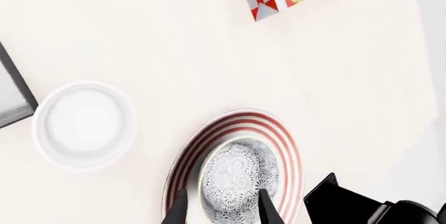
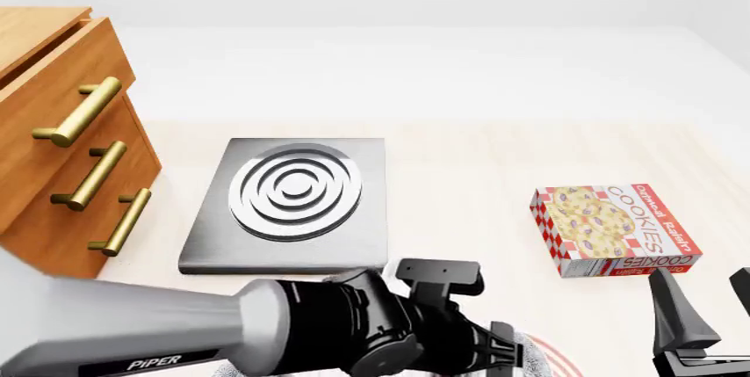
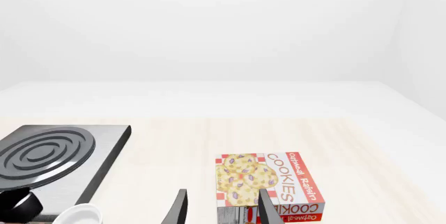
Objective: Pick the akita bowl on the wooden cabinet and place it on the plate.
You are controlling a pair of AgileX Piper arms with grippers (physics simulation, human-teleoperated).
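The akita bowl point(image 1: 241, 174) sits upright on the red-ringed plate point(image 1: 289, 145) in the left wrist view. My left gripper point(image 1: 223, 211) hovers over it, open, one dark finger on each side of the bowl and not closed on it. In the front view my left arm point(image 2: 340, 324) covers most of this; only a sliver of the plate point(image 2: 565, 362) shows at the bottom edge. My right gripper point(image 2: 709, 302) stands open and holds nothing at the near right, close to the cookie box. The wooden cabinet point(image 2: 59, 148) stands at the left with no bowl showing on it.
A small white cup point(image 1: 83, 125) stands beside the plate. The grey stove plate point(image 2: 293, 201) lies mid-table next to the cabinet. A red cookie box point(image 2: 616, 229) lies to the right, just ahead of my right gripper point(image 3: 223, 211).
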